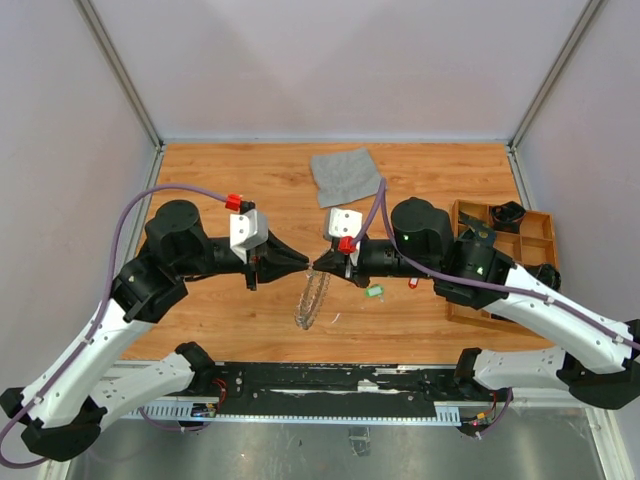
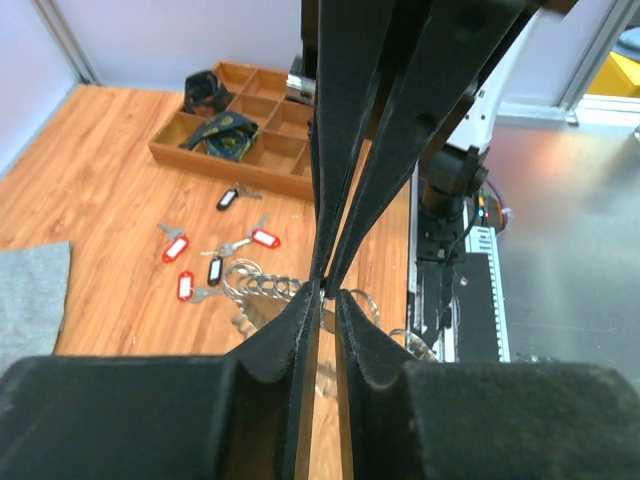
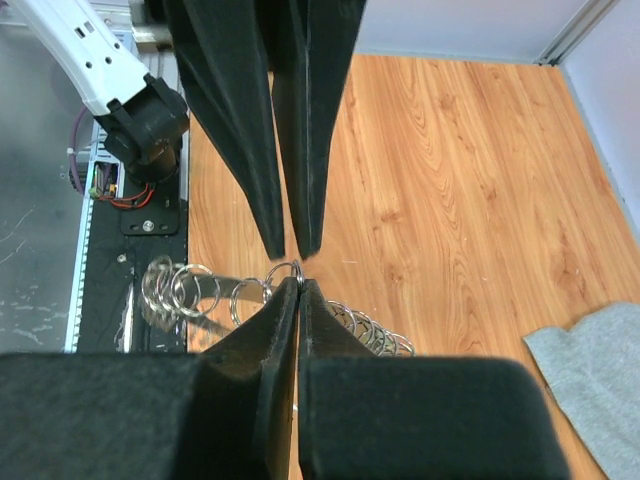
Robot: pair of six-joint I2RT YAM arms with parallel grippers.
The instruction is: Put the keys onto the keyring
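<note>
The keyring [image 1: 312,298], a big silvery ring fringed with small split rings, hangs tilted between both grippers over the near middle of the table. My right gripper [image 3: 299,283] is shut on one small ring at the rim of the keyring [image 3: 190,290]. My left gripper [image 2: 328,297] meets it tip to tip; its fingers [image 3: 255,150] stand slightly apart with nothing between them. Keys with red tags [image 2: 175,248] and black tags [image 2: 228,198] lie loose on the wood beyond the keyring [image 2: 262,290]. In the top view a green-tagged key [image 1: 375,291] and a red-tagged key [image 1: 413,283] show beside the right arm.
A grey cloth [image 1: 345,175] lies at the back centre. A wooden compartment tray [image 1: 535,213] holding crumpled dark cloths stands at the right, partly under the right arm. The table's near edge with its black rail [image 1: 330,385] runs just below the keyring.
</note>
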